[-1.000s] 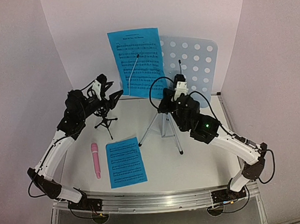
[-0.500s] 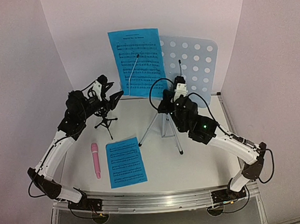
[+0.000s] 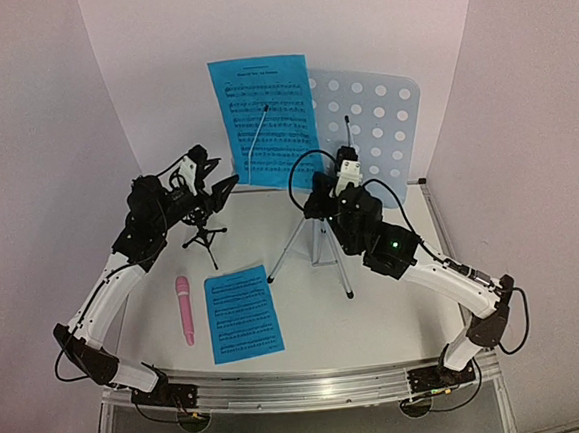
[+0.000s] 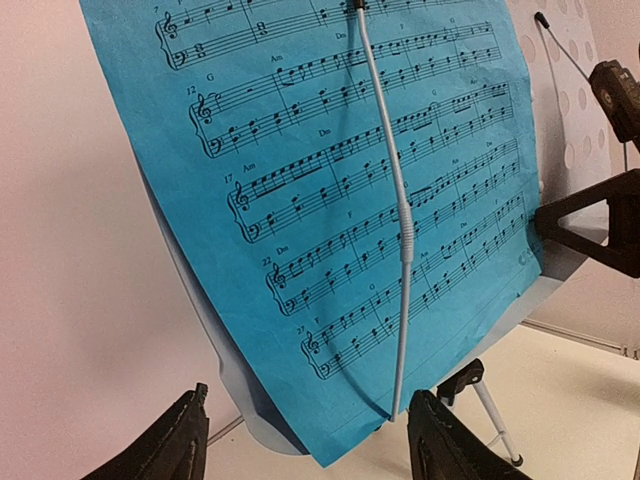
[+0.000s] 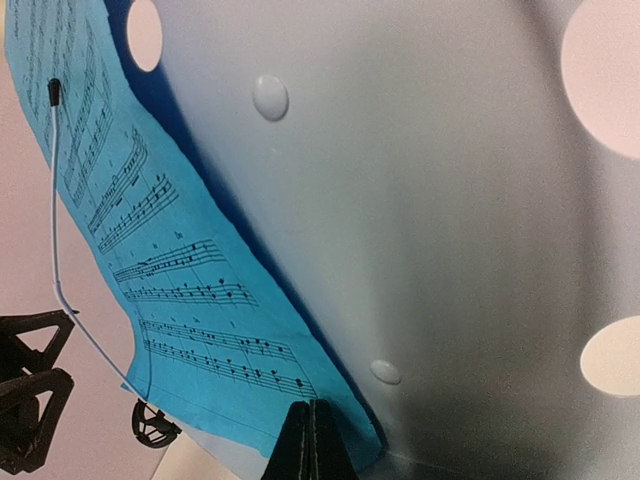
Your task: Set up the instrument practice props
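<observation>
- Top external: music-stand desk (image 3: 374,120), pale blue and perforated, stands upright on silver tripod legs (image 3: 317,242) at the back of the table (image 3: 397,303).
- One blue sheet-music page (image 3: 264,118) leans upright on the left half of the desk, with a thin wire retainer (image 3: 256,139) across its face.
- A second sheet-music page (image 3: 242,313) lies flat on the table near the front edge. The pink microphone (image 3: 184,309) lies just beside it on the left, not touching.
- The black tripod mic mount (image 3: 204,233) stands upright behind the microphone, under the left arm's wrist.
- Left gripper (image 3: 225,187) hangs in the air just left of the upright page.
- Left wrist: left gripper jaws stand wide apart with nothing between them. The fingers (image 4: 170,445) frame the lower edge of the page, and the wire retainer runs down its front.
- Right gripper (image 3: 348,164) sits in front of the desk's lower middle, above the tripod legs.
- Right wrist: right gripper (image 5: 310,425) jaws are together, tips at the desk's bottom edge by the page's lower corner. I cannot tell whether anything is pinched there.
</observation>
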Robot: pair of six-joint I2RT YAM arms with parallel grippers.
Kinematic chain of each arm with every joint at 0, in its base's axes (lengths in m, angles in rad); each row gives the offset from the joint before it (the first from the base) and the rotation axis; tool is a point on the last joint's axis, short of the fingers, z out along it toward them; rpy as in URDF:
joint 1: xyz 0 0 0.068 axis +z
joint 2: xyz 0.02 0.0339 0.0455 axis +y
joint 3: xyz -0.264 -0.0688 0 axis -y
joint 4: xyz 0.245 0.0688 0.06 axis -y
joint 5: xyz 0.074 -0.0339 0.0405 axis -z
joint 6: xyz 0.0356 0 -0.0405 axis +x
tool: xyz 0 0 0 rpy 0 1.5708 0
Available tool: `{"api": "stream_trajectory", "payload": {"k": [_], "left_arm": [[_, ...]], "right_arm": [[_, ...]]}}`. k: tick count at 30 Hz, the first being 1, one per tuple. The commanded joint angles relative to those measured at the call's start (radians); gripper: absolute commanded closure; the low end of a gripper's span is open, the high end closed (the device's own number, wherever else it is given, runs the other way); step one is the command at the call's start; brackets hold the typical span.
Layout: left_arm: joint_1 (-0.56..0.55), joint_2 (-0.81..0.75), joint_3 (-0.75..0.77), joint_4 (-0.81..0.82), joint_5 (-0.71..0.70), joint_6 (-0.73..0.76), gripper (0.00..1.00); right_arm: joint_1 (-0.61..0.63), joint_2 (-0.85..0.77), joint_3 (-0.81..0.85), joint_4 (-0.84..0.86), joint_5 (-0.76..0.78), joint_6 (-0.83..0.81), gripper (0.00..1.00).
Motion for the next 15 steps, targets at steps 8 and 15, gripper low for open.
{"api": "stream_trajectory", "payload": {"k": [8, 15], "left_arm": [[0.002, -0.029, 0.027, 0.033, -0.019, 0.033, 0.33], [0.002, -0.024, 0.027, 0.028, -0.011, 0.027, 0.33]], "right_arm": [[-0.005, -0.086, 0.037, 0.029, -0.181, -0.158, 0.77], [-0.004, -0.07, 0.18, -0.022, -0.266, -0.32, 0.52]]}}
